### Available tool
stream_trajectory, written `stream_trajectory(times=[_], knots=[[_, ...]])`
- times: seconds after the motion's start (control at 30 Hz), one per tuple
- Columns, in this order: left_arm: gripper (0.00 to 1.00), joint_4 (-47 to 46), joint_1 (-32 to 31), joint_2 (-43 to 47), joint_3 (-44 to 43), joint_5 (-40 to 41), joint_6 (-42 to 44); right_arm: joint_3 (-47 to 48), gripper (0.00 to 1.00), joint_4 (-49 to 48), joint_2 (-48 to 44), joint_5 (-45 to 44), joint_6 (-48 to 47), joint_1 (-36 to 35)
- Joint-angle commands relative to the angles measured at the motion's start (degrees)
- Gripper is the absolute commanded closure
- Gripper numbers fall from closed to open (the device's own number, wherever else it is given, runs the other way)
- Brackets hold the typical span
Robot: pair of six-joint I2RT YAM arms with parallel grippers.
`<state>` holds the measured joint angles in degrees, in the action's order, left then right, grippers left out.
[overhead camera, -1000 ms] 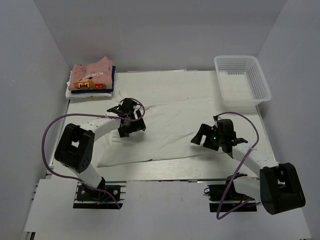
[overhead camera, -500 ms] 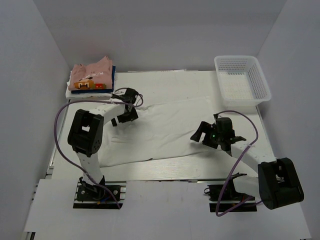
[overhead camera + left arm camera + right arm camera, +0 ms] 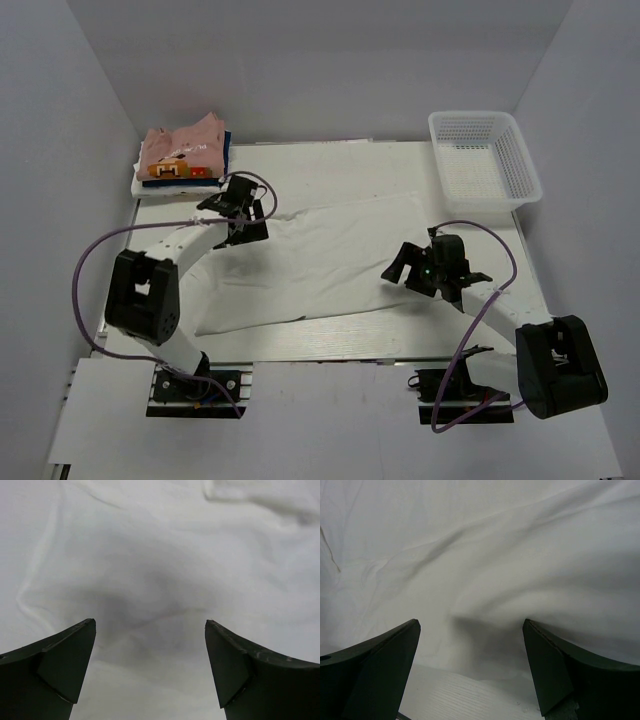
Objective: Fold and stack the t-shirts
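Observation:
A large plain white t-shirt (image 3: 320,260) lies spread across the middle of the table. It fills the left wrist view (image 3: 160,555) and the right wrist view (image 3: 485,545). A stack of folded t-shirts (image 3: 182,160), pink on top with orange marks and dark blue and white below, sits at the back left. My left gripper (image 3: 240,222) is open just above the shirt's upper left corner, empty (image 3: 150,625). My right gripper (image 3: 400,268) is open over the shirt's right edge, empty (image 3: 471,624).
A white plastic mesh basket (image 3: 484,160) stands at the back right. White walls close in the left, right and back sides. The bare table surface (image 3: 460,700) shows under the shirt's edge in the right wrist view.
My left gripper has moved back and left, from the shirt's middle-left toward its upper left corner near the stack. My right gripper has barely moved.

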<state>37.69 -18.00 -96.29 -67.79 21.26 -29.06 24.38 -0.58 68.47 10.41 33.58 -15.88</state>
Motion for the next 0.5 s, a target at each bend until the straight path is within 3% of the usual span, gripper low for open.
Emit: stream_trajectory(times=[0.0, 0.2, 0.47], knots=[[0.0, -8.07, -0.9, 7.08, 6.35, -12.72, 7.53, -2.5, 0.1, 8.58, 2.64, -5.67, -3.26, 0.15], [0.0, 0.62, -4.31, 2.0, 6.96, -6.86, 8.32, -2.41, 0.1, 8.84, 2.72, -4.26, -4.14, 0.23], [0.0, 2.91, -7.93, -1.7, 5.48, -1.67, 10.87, -2.06, 0.1, 8.67, 3.34, -3.82, -4.49, 0.15]])
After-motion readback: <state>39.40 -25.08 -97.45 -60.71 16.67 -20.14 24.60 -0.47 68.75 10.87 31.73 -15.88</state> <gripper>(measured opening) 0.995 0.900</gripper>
